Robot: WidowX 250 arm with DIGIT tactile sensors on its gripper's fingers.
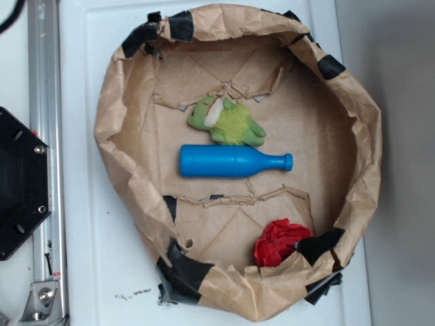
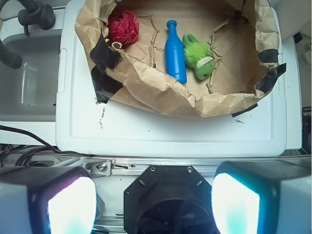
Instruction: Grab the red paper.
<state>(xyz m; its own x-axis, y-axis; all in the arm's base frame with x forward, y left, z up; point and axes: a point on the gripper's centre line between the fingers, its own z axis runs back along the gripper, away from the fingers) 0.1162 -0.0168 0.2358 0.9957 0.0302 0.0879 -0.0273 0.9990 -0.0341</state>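
The red paper (image 1: 279, 241) is a small crumpled wad inside the brown paper wall (image 1: 122, 156), against its lower right rim. In the wrist view the red paper (image 2: 124, 27) sits at the upper left of the enclosure. My gripper (image 2: 153, 204) is open and empty, its two pads wide apart. It hangs high above the black robot base, well back from the enclosure. The gripper is out of the exterior view.
A blue bottle (image 1: 231, 161) lies on its side in the middle of the enclosure, with a green plush toy (image 1: 228, 122) just behind it. The enclosure stands on a white tray (image 1: 88, 224). A black robot base (image 1: 20, 183) and a metal rail (image 1: 44, 102) are at the left.
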